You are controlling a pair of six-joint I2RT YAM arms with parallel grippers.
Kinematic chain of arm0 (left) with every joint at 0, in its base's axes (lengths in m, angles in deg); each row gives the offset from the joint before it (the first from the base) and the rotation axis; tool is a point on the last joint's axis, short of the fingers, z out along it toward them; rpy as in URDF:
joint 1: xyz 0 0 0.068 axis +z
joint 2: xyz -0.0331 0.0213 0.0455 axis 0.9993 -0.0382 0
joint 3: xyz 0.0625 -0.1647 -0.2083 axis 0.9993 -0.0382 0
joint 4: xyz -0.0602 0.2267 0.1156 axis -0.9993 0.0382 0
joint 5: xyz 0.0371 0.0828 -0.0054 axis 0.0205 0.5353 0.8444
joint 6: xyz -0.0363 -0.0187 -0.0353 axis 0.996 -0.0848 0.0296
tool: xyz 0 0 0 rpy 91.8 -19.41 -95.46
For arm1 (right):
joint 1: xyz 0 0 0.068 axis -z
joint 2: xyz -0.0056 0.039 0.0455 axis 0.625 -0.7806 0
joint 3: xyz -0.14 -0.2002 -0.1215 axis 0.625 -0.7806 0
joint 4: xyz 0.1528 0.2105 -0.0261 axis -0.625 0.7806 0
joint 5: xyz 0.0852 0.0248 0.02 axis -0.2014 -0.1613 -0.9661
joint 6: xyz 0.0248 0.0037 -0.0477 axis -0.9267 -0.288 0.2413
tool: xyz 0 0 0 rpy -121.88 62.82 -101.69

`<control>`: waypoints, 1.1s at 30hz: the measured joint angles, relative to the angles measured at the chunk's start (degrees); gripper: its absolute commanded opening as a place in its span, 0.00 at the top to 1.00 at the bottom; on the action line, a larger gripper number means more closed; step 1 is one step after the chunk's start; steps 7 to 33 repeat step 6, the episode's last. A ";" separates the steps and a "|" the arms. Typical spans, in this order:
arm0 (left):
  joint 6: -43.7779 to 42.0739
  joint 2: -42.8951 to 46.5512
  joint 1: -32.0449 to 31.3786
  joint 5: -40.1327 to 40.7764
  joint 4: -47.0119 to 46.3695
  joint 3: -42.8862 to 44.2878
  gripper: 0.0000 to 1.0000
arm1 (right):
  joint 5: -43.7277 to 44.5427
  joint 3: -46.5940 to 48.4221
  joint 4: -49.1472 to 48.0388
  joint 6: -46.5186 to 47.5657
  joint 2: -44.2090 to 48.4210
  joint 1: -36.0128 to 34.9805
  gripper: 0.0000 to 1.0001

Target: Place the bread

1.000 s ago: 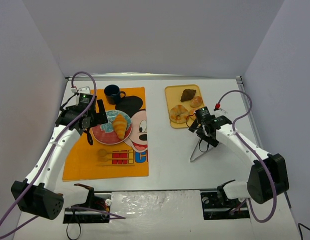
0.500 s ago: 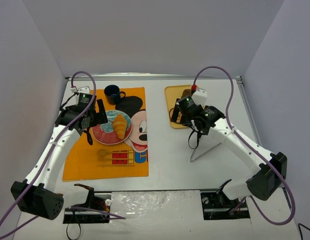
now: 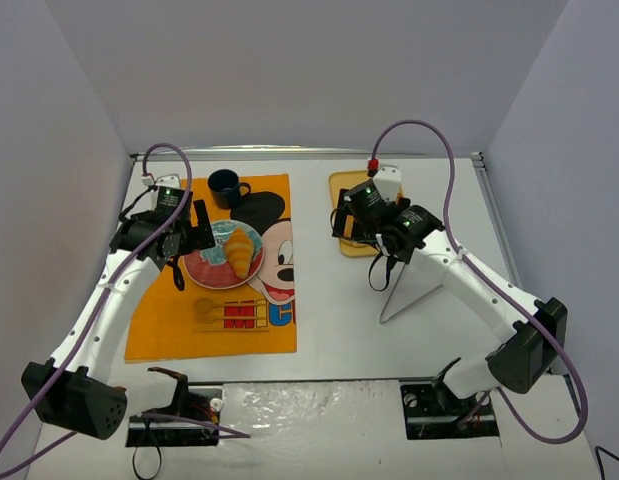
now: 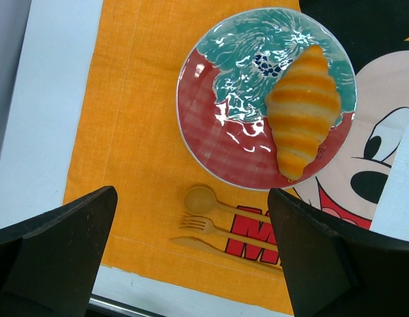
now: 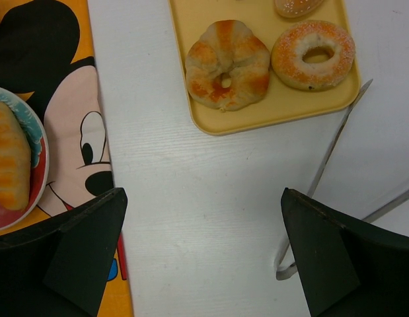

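White right arm [image 3: 469,285] reaches toward the tray [image 5: 290,102], claw [image 5: 202,198] spread wide.

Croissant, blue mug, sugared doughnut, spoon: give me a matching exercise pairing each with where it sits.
Things:
1. croissant
2. blue mug
3. sugared doughnut
4. spoon

Places:
A. on the yellow tray
B. on the plate
C. at the far end of the orange placemat
D. on the orange placemat, on the near side of the plate

Pairs: 1-B, 2-C, 3-A, 4-D
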 measured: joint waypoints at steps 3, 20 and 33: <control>-0.11 0.00 0.00 -0.01 0.19 0.00 0.03 | 0.02 0.00 -0.11 0.20 -0.16 0.00 0.00; -0.23 0.00 0.00 -0.02 0.31 0.00 0.03 | 0.02 0.00 -0.10 0.36 -0.21 0.00 0.00; -0.23 0.00 0.00 -0.02 0.31 0.00 0.03 | 0.02 0.00 -0.10 0.36 -0.21 0.00 0.00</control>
